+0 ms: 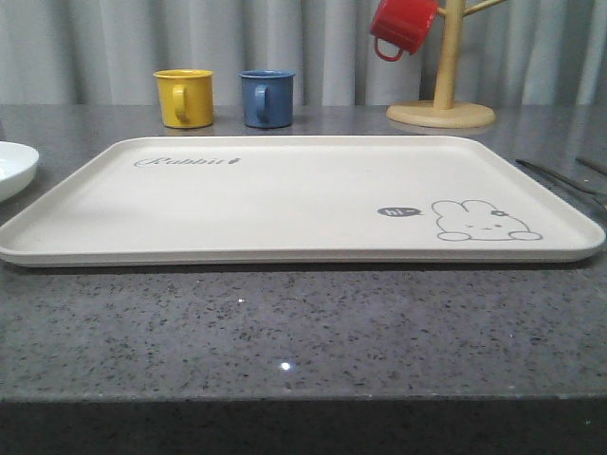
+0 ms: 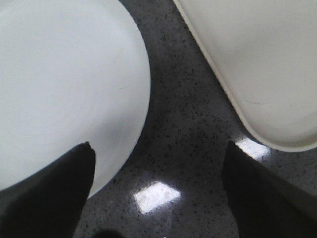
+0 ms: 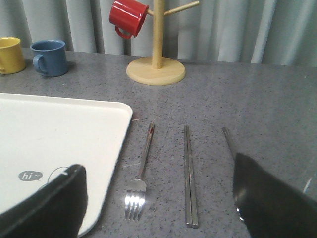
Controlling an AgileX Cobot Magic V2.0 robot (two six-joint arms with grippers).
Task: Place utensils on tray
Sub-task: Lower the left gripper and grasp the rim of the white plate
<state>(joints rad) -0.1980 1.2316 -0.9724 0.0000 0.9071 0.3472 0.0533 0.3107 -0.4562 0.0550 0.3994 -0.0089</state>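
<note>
The cream-white tray (image 1: 285, 204) with the rabbit drawing lies in the middle of the grey counter, with nothing on it. To its right the utensils lie side by side on the counter: a fork (image 3: 141, 168) nearest the tray's rim (image 3: 126, 116), a pair of chopsticks (image 3: 188, 173), and a spoon handle (image 3: 228, 141) whose bowl is hidden behind a finger. In the front view they are thin dark lines (image 1: 560, 175). My right gripper (image 3: 156, 162) is open and nearly level, short of the utensils. My left gripper (image 2: 158, 145) is open over bare counter between the plate and the tray corner (image 2: 267, 64).
A round white plate (image 1: 14, 166) sits left of the tray. Behind the tray stand a yellow mug (image 1: 184, 97) and a blue mug (image 1: 266, 98). A red mug (image 1: 402, 27) hangs on a wooden mug tree (image 1: 441, 112) at the back right.
</note>
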